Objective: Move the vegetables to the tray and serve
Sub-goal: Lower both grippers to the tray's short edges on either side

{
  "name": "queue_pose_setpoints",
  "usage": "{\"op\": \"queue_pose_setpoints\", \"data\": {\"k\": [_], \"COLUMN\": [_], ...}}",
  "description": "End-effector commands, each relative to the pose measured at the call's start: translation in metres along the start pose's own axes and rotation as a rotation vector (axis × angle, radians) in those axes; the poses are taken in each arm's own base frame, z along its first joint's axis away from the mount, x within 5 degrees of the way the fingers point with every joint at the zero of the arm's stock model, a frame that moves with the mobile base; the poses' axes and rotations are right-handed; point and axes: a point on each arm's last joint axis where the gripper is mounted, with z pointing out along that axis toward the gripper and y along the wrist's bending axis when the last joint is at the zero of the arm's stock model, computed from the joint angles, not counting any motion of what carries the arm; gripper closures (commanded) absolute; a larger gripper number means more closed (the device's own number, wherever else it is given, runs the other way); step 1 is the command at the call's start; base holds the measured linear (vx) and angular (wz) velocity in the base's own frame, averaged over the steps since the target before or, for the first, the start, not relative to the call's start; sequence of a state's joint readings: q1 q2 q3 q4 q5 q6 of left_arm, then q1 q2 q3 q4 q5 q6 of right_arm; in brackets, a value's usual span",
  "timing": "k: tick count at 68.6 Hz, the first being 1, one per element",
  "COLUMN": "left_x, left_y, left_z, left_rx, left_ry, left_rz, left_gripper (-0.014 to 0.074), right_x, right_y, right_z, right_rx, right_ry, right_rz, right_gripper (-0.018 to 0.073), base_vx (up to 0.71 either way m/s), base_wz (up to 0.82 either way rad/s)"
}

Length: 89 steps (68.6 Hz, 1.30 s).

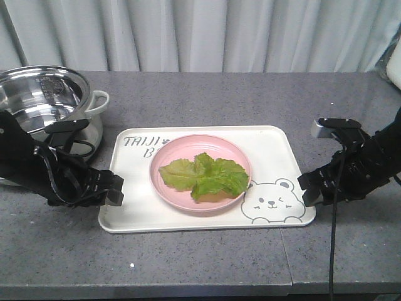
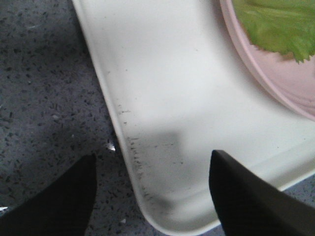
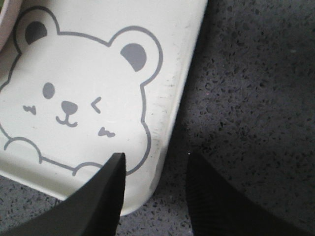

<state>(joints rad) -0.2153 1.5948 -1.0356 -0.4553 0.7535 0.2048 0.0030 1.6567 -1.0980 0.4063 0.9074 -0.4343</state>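
The vegetables (image 1: 203,175), crinkly green lettuce leaves, lie on a round pink plate (image 1: 200,144) that stands on the cream tray (image 1: 276,150) in the middle of the grey counter. My left gripper (image 1: 116,188) is open at the tray's near left corner; in the left wrist view the tray (image 2: 172,73) rim runs between the spread fingers of that gripper (image 2: 152,155), with lettuce (image 2: 275,24) at the top right. My right gripper (image 1: 309,188) is open at the near right corner. In the right wrist view this gripper (image 3: 156,157) straddles the tray (image 3: 177,29) edge beside the bear drawing.
A steel pot (image 1: 44,94) with a white handle stands at the back left, just behind my left arm. The grey speckled counter (image 1: 207,263) ends close in front of the tray. A curtain hangs behind the counter.
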Motion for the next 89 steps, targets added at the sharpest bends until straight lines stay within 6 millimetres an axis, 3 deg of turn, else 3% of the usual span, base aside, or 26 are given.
{"op": "queue_pose_setpoints", "data": {"k": [1,28,64,89], "left_x": [-0.011,-0.011,-0.008,-0.006], "left_y": [-0.008,-0.004,-0.005,-0.006], "left_z": [-0.013,0.002,0.003,0.003], "left_rx": [0.024,0.029,0.04,0.049], "left_ry": [-0.091,-0.054,-0.01,0.003], "left_rz": [-0.001,-0.029,-0.03,-0.028], "left_gripper": [0.0115,0.0115,0.0149,0.0206], "right_x": [-0.011,-0.012,-0.013,-0.01], "right_y": [0.004,0.006,0.007,0.002], "right_z": [-0.016,-0.015,-0.015,0.007], "right_rx": [0.006,-0.024,-0.043,-0.078], "right_ry": [-0.096,-0.115,-0.12,-0.02], "right_rz": [-0.014,-0.018,-0.033,-0.02], "right_gripper": [0.0272,0.0272,0.0272,0.0272], "base_vx": [0.0,0.0,0.0,0.0], "base_wz": [0.0,0.0,0.0,0.0]}}
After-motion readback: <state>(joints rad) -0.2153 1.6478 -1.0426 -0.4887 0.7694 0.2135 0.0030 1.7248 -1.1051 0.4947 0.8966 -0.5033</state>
